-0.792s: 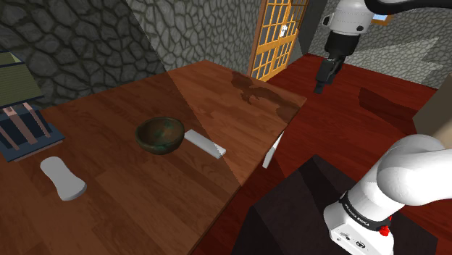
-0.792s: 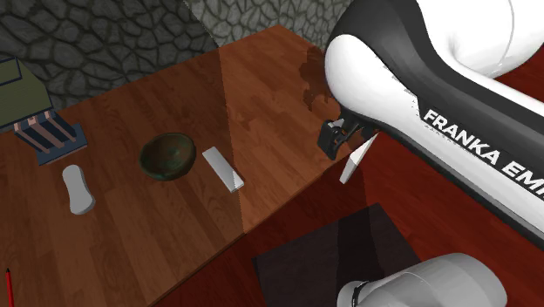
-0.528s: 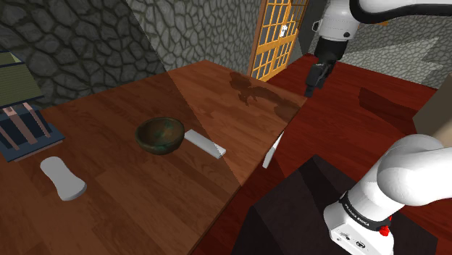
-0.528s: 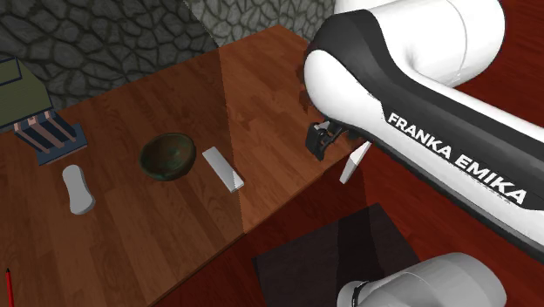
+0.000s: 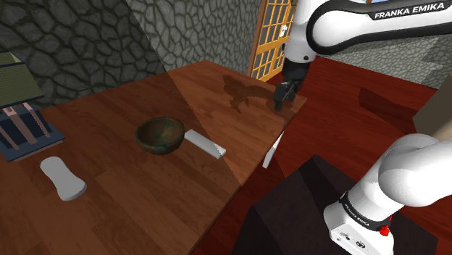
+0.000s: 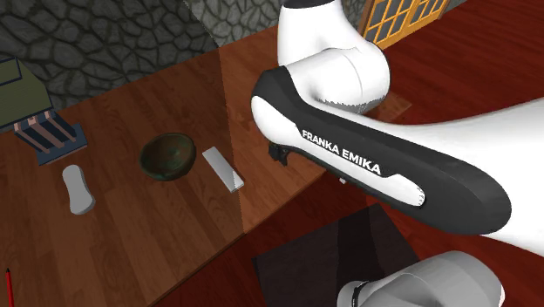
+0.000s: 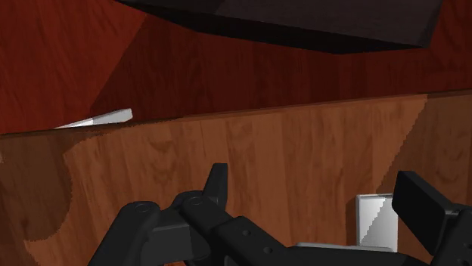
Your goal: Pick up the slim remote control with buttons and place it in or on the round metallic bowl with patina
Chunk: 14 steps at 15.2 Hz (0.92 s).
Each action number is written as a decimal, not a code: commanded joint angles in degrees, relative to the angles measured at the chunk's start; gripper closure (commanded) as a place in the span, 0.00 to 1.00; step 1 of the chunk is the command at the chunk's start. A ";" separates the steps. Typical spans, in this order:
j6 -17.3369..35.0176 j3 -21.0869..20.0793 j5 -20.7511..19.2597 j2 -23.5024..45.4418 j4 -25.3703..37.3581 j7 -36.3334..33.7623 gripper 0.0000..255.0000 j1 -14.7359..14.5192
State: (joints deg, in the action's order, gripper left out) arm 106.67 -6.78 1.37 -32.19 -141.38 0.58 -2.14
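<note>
Wall (image 5: 80, 36) of grey cobbled stone, far back from the end effector (image 5: 280, 100). Tabletop (image 5: 145, 203) of reddish-brown wood next in size, spread beneath the end effector and running well away from it toward the shoulder view's left. White arm (image 6: 384, 166) with dark joints, lettered FRANKA EMIKA, arched over the tabletop's far corner with the end effector at its tip. Red floor (image 5: 348, 123) past the tabletop's edge, and on it the dark box stand (image 5: 297, 210), well apart from the end effector. Orange-latticed door (image 5: 271, 36) just behind the end effector in the shoulder view. Blue rack (image 5: 22, 134) at the tabletop's opposite end, about as far from the end effector as anything on the wood.

Then the end effector itself: all black, poised above the tabletop's far corner, fingers (image 7: 218, 181) standing apart in the wrist view, clamped on nothing.

Round bowl (image 5: 160, 135), green-brown with patina, upright on the tabletop and well apart from the end effector. White rounded pad (image 5: 62, 177) farther off, beyond the bowl. Slim remote (image 5: 204, 143), drawn pale grey, flat on the wood just beside the bowl on the side nearer the end effector, well apart from the fingers. Thin white sliver (image 5: 271, 152) at the tabletop's edge, nearer the end effector than the remote.
</note>
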 commanded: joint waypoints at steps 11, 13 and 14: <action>18.01 -6.87 -0.91 24.37 7.22 -9.64 0.00 -1.54; 20.22 -7.68 -2.01 28.77 9.44 -11.54 0.00 -1.84; 21.22 -8.02 -2.66 30.99 10.66 -12.51 0.00 -2.03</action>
State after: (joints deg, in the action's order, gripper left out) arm 126.24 -14.23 -0.53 -4.15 -132.03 -10.56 -3.92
